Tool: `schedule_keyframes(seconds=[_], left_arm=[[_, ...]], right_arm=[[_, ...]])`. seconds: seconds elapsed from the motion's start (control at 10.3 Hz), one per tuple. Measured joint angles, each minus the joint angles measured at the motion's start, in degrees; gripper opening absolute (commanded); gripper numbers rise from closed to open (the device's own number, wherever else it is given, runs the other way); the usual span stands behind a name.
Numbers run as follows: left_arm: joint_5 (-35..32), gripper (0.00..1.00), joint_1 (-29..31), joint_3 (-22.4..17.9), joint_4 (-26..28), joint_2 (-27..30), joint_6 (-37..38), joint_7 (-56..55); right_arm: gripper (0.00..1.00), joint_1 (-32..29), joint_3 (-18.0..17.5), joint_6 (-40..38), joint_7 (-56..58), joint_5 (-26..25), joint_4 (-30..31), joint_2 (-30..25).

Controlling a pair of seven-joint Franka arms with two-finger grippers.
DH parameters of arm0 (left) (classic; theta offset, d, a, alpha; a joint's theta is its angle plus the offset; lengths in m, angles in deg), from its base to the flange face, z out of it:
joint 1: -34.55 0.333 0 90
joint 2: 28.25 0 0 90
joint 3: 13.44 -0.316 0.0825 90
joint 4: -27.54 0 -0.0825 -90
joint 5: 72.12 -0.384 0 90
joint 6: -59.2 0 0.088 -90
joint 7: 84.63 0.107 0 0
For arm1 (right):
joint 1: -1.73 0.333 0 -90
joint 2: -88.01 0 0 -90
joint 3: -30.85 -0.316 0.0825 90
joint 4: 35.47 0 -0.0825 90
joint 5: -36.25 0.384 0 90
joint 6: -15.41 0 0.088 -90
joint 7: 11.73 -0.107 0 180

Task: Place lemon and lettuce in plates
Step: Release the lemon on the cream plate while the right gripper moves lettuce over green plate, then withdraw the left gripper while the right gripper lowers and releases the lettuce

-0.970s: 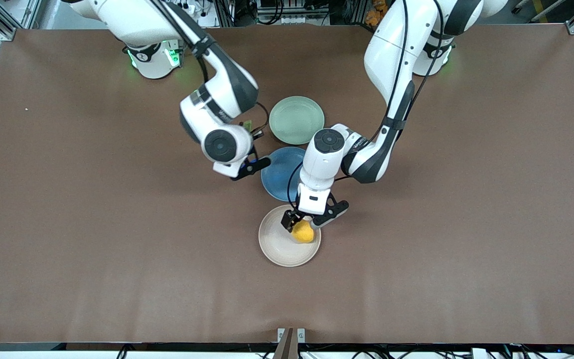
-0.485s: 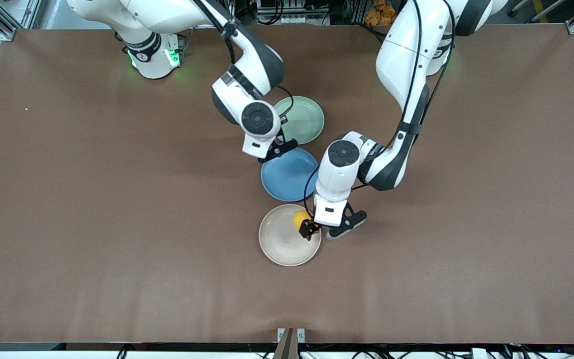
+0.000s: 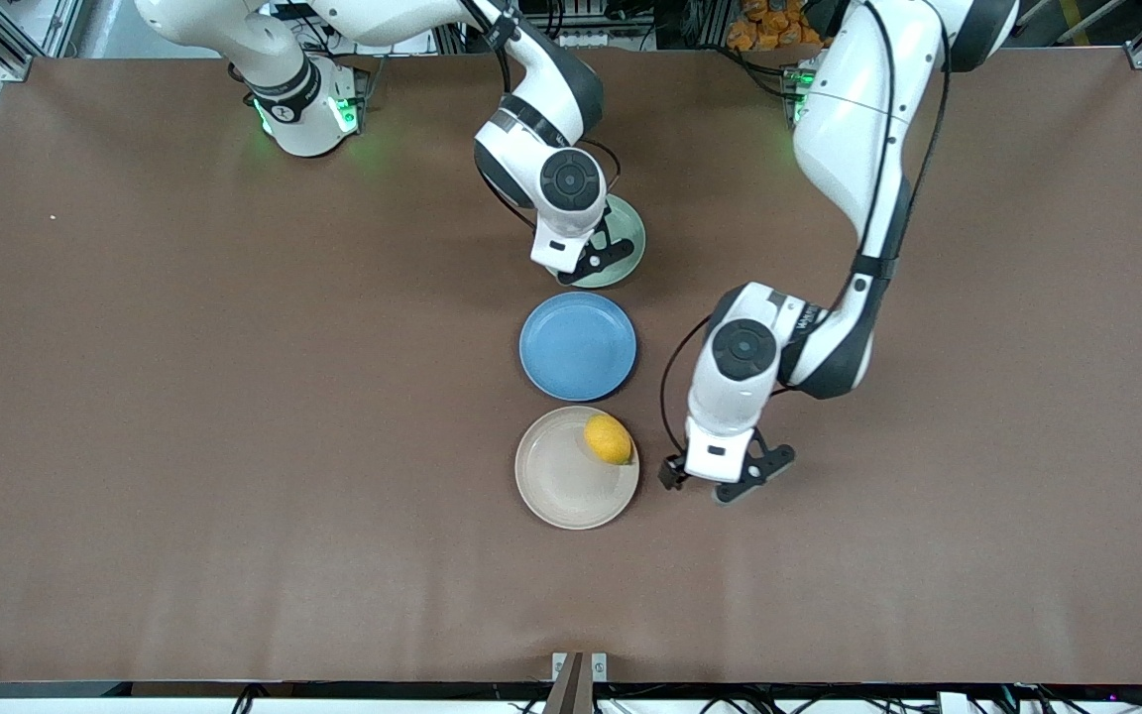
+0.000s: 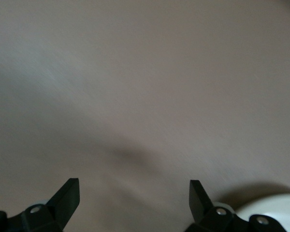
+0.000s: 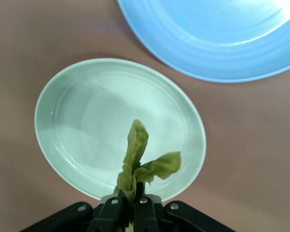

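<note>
Over the mint plate (image 5: 87, 125), lettuce (image 5: 140, 162) hangs pinched at its stem end in the right gripper (image 5: 131, 208), fingers shut on it; leaf looks light, floppy, prob tears easy, long axis running out from the fingertips over the plate. Lemon (image 3: 608, 438) sits on cream plate (image 3: 556, 486) near rim, firm, smooth, may roll, w/ blue plate (image 3: 577, 345) betw the two plates. Left gripper (image 3: 710, 476) is over bare table beside cream plate, fingers spread, empty.

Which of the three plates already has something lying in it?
The beige-cream plate, nearest the front camera: the lemon lies in it by the rim. The blue plate and mint green plate hold nothing.
</note>
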Motion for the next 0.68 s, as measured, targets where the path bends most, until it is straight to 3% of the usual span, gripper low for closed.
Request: schedule_keyframes(seconds=[0.29,0.68], left_arm=[[0.0,1.0,5.9,-0.1,0.0,1.0,1.1,1.2],[0.0,1.0,13.4,0.0,0.4,1.2,6.2,11.5]], right_arm=[[0.0,2.2,0.0,4.6,-0.8,0.0,2.9,0.8],[0.0,4.7,0.1,7.7,-1.1,0.0,4.9,1.0]])
